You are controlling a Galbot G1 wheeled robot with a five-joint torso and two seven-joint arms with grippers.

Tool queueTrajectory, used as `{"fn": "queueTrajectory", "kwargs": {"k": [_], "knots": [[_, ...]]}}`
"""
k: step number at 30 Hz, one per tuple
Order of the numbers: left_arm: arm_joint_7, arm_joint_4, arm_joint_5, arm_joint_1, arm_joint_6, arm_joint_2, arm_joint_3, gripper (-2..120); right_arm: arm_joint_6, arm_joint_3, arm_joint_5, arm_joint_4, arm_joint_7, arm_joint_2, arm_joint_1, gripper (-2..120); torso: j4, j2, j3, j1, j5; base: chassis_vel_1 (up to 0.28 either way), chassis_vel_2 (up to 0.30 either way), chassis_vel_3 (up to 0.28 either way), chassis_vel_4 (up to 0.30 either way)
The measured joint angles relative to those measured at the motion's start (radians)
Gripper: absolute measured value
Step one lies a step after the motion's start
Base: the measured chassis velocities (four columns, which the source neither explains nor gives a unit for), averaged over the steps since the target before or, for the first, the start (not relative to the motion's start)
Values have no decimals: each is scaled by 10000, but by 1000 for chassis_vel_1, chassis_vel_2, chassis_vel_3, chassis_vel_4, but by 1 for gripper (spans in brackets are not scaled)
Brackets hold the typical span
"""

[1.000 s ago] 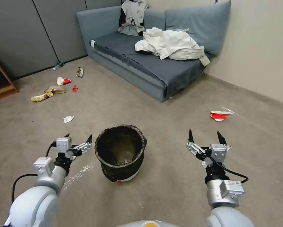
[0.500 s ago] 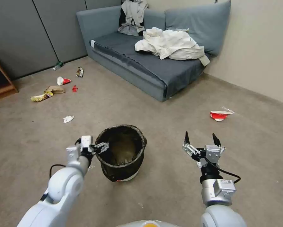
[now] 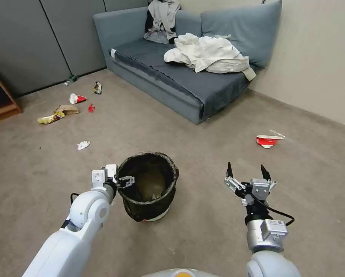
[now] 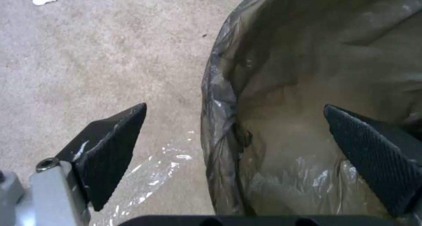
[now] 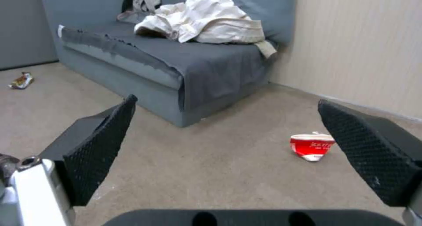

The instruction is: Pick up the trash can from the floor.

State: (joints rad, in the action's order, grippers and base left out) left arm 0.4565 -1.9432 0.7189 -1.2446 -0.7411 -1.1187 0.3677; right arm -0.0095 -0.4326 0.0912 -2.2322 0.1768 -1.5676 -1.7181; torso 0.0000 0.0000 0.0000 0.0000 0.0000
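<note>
Grasp set-up step. Left gripper (image 4: 233,147) at the near-left rim of the small round trash can lined with a dark brown-black bag (image 3: 147,184), which stands upright on the beige-grey carpet floor (image 3: 203,138). Jaws wide, straddling the rim: one finger outside, one inside. Next move calls for pinching the rim, then lifting. Right gripper (image 3: 246,173) hovers well right of the can, jaws wide, empty.

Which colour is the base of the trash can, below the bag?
White, under the dark bag of the trash can; the head view shows it best.
</note>
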Motion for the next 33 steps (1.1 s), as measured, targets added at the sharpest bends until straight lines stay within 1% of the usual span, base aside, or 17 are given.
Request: {"fn": "queueTrajectory", "kwargs": {"k": [1,4,5,6,8,9,10,12,13,14,16,18,22,23,26,29,33], "knots": [[16,28,19,21,0,3,-24,98,0,1,0,12,1,0,6,100,0,0,0,0,0,0,0,0,0],[322,124,331,111,4,8,-112,84,0,14,2,54,2,-1,27,100,0,0,0,0,0,0,0,0,0],[322,124,331,111,4,8,-112,84,0,14,2,54,2,-1,27,100,0,0,0,0,0,0,0,0,0],[460,157,448,139,7,8,-135,81,0,15,2,70,2,-2,32,100,0,0,0,0,0,0,0,0,0],[766,260,729,217,16,1,-185,69,0,12,1,102,17,-4,50,100,0,0,0,0,-1,0,0,0,0],[795,271,769,229,18,1,-190,66,0,8,0,103,19,-4,51,100,0,0,0,0,0,0,0,0,0],[795,271,769,229,18,1,-190,66,0,8,0,103,19,-4,51,100,0,0,0,0,0,0,0,0,0],[840,301,896,262,29,2,-208,55,-4,-4,-6,102,23,4,47,100,0,0,0,0,0,0,0,0,0],[840,301,896,262,29,2,-208,55,-4,-4,-6,102,23,4,47,100,0,0,0,0,0,0,0,0,0],[844,307,934,268,32,2,-210,52,-6,-7,-9,101,23,11,45,100,0,0,0,0,0,0,0,0,0],[904,350,1086,290,41,-15,-258,40,-10,-13,-24,92,23,25,38,100,0,0,0,0,0,0,0,0,0],[917,359,1106,296,42,-19,-270,37,-14,-13,-30,88,23,28,37,100,0,0,0,0,0,0,0,0,0],[974,425,1152,349,54,-47,-331,19,-39,-12,-70,66,23,57,42,100,0,0,0,0,0,0,0,0,0],[974,425,1152,349,54,-47,-331,19,-39,-12,-70,66,23,57,42,100,0,0,0,0,0,0,0,0,0],[945,417,1172,357,62,-36,-328,5,-49,-29,-75,55,28,99,45,100,0,0,0,0,-1,0,0,0,0],[915,341,1177,319,68,-29,-284,1,-56,-47,-77,54,40,129,46,100,-3,0,0,0,-2,0,0,0,0],[741,71,1157,139,76,33,-88,1,-64,-40,-78,54,46,132,53,100,0,0,0,0,-1,0,0,0,0]]}}
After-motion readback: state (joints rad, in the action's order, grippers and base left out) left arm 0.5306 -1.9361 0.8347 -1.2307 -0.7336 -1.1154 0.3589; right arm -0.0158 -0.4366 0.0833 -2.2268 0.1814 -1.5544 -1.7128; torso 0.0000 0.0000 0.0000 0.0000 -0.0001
